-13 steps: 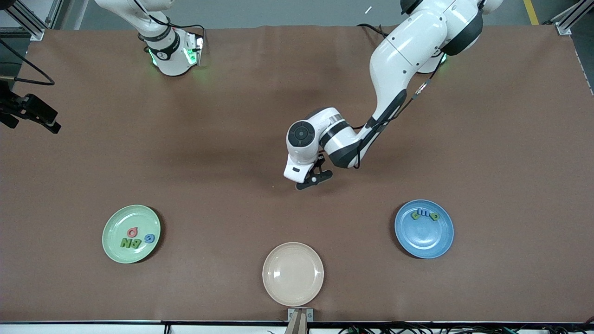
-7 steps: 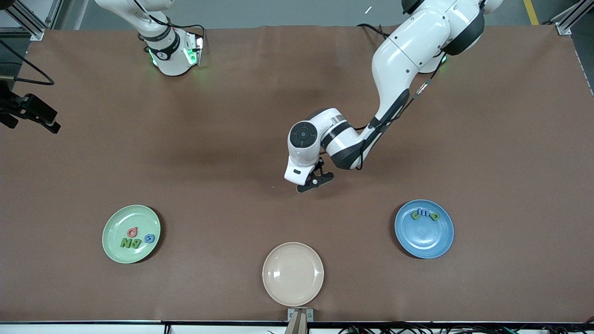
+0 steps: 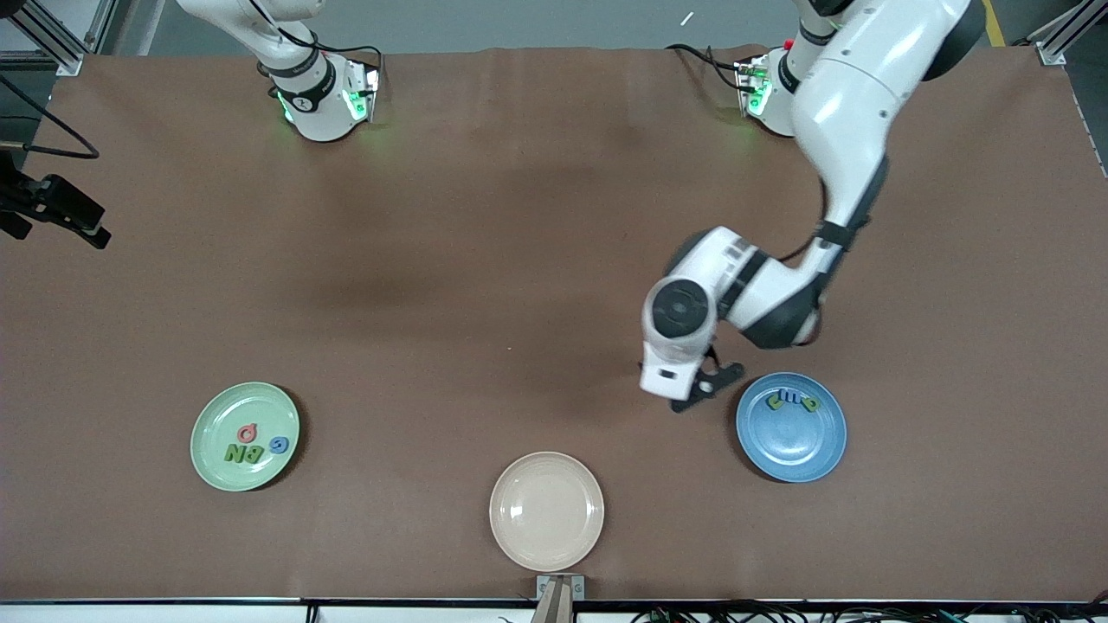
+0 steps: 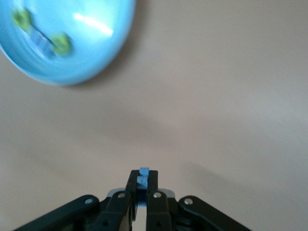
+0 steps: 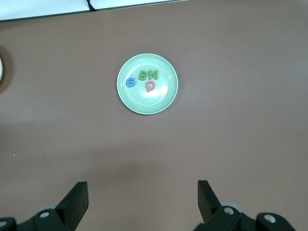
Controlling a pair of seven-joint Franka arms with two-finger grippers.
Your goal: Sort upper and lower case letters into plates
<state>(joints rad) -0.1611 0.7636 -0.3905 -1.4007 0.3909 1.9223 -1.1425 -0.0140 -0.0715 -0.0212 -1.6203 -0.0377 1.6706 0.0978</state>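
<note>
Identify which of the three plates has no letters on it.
The cream-beige plate, nearest the front camera between the other two, is bare. The mint green plate holds four letters, and the blue plate holds three.

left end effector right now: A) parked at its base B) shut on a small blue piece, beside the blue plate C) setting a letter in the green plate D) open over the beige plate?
B: the left end effector pinches a small blue piece between shut fingers, over bare table beside the blue plate.
</note>
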